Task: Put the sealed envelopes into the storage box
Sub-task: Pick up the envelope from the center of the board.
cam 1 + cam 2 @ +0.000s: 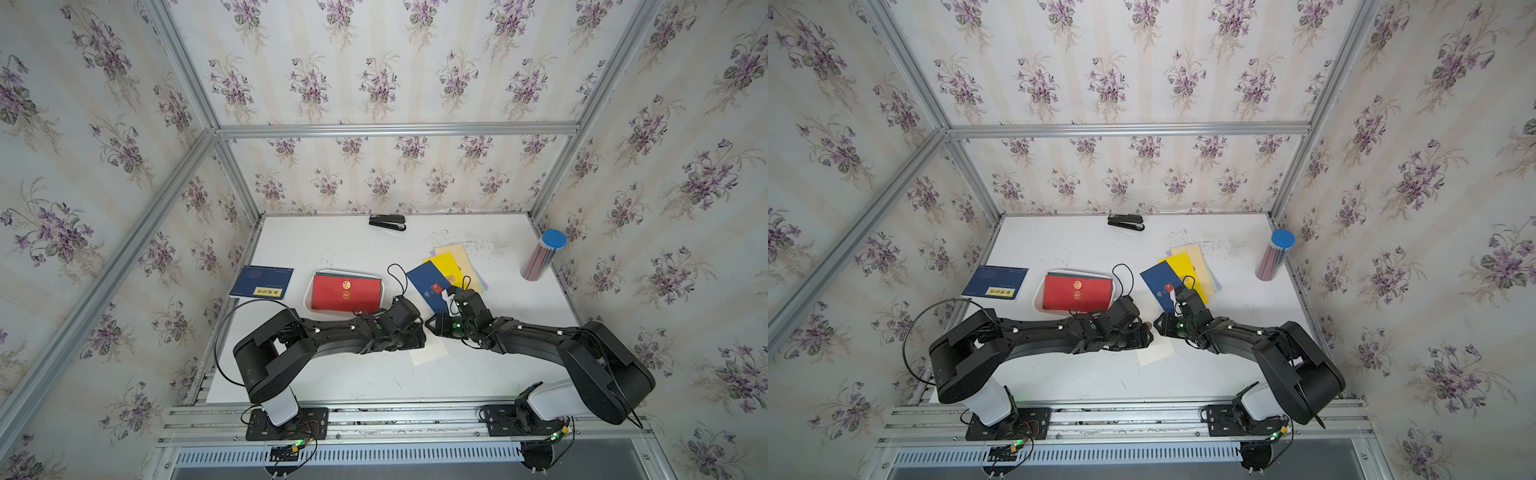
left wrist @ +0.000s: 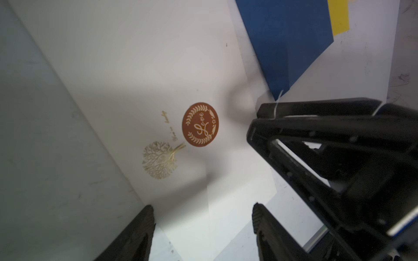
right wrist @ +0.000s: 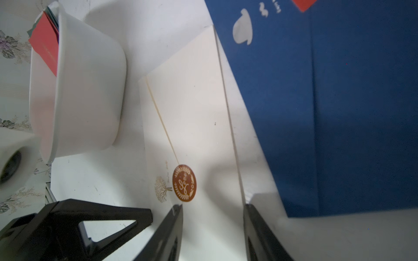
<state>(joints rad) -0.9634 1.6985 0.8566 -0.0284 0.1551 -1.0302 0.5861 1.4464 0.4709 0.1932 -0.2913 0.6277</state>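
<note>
Cream envelope [image 3: 192,101] lies flat — left gripper [image 2: 201,206] and right gripper [image 3: 212,205] both above it, jaws spread apart.

"Love" on brown seal sticker [image 2: 200,126], cream envelope [image 2: 158,79], gold character [image 1: 346,285], perhaps 福, on red envelope [image 1: 332,297]

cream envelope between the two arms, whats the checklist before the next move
1. Seal: ok. The cream envelope carries its brown seal sticker.
2. Left hand open: ok, fingers apart above the envelope.
3. Right hand grip: cannot tell. Its fingers stand apart at the envelope's long edge; contact is unclear.
4. Spacing between the hands: not ok, they nearly meet over the envelope in both top views.
5. Storage box ready: ok, with a red envelope lying on top inside.
6. Navy envelope clear of the cream one: cannot tell, their edges run close.
</note>
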